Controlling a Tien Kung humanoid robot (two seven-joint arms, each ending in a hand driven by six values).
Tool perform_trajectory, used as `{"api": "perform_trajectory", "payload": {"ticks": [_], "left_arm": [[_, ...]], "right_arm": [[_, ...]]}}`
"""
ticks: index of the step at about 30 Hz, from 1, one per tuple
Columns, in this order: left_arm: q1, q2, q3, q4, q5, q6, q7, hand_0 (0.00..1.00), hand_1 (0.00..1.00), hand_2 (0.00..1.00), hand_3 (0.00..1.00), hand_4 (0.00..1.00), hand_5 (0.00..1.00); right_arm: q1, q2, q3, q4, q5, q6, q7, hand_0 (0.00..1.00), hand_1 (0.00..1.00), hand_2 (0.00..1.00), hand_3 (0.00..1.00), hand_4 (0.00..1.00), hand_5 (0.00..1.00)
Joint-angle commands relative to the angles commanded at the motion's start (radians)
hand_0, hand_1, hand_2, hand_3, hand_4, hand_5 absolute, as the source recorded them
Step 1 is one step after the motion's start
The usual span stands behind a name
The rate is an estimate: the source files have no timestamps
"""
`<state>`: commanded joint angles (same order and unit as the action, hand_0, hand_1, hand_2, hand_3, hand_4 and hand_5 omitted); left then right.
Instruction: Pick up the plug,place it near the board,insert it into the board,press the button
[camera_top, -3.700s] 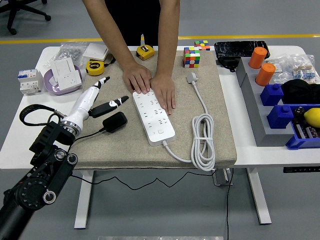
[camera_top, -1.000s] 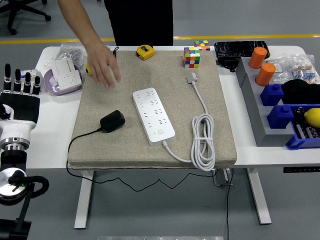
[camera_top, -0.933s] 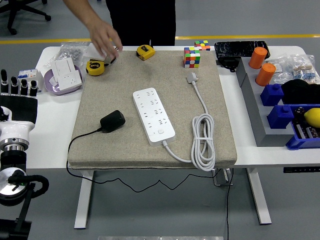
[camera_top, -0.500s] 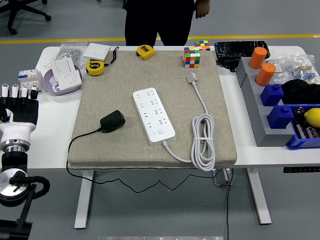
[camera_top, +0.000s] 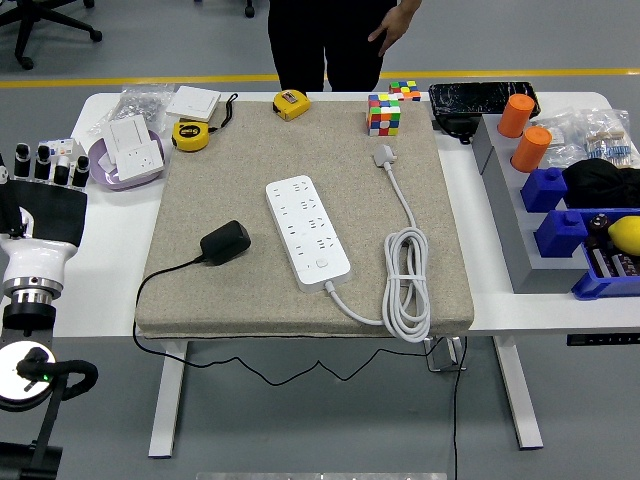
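— Beige mat (camera_top: 250, 150) on my white table (camera_top: 100, 270): where's the plug (camera_top: 226, 242)?

— Lying left of the board (camera_top: 307, 233), cable end pointing lower-left.

— My left hand (camera_top: 40, 210)?

— Fingers straight up, released, holding nothing, at the table's left edge.

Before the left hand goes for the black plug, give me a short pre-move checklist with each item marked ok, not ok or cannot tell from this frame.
1. Black plug adapter lies free on the beige fabric mat, nothing on it: ok.
2. White power strip is uncovered, sockets facing up: ok.
3. Person's hand is off the table, at the far side: ok.
4. Left hand is empty, fingers extended, at the table's left edge: ok.
5. Plug's black cable runs off the mat's near edge; whether it has slack enough to reach the strip: cannot tell.
6. Strip's button is on or off: cannot tell.
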<state>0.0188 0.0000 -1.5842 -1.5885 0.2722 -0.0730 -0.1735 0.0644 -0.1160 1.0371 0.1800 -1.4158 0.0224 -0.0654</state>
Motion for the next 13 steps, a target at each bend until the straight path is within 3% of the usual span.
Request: {"api": "perform_trajectory", "payload": {"ticks": [3, 4, 9, 10, 13], "left_arm": [[0.0, 0.0, -0.001, -0.001, -0.002, -0.001, -0.003, 0.821, 0.829, 0.781, 0.762, 0.998, 0.578], [0.0, 0.0, -0.001, -0.001, -0.003, 0.0, -0.005, 0.976, 0.971, 0.927, 0.898, 0.998, 0.685], [-0.003, 0.0, -0.003, -0.002, -0.015, 0.002, -0.012, 0.976, 0.971, 0.927, 0.898, 0.998, 0.685], [-0.003, 0.0, -0.003, -0.002, -0.018, 0.002, -0.013, 0.926, 0.986, 0.949, 0.937, 0.998, 0.764], [-0.003, 0.0, 0.001, -0.001, -0.042, 0.001, -0.014, 0.926, 0.986, 0.949, 0.937, 0.998, 0.764]], "right_arm": [[0.0, 0.001, 0.002, 0.0, -0.001, 0.0, 0.0, 0.819, 0.723, 0.702, 0.636, 0.938, 0.606], [0.0, 0.001, 0.003, 0.0, -0.002, 0.0, -0.001, 0.82, 0.723, 0.701, 0.636, 0.938, 0.606], [0.001, 0.001, 0.007, 0.0, -0.006, 0.001, -0.001, 0.82, 0.723, 0.701, 0.636, 0.938, 0.606], [0.002, 0.001, 0.008, 0.0, -0.006, 0.001, -0.001, 0.818, 0.724, 0.702, 0.636, 0.938, 0.606], [0.002, 0.001, 0.005, 0.0, -0.003, 0.0, 0.0, 0.818, 0.724, 0.702, 0.636, 0.938, 0.606]]}}
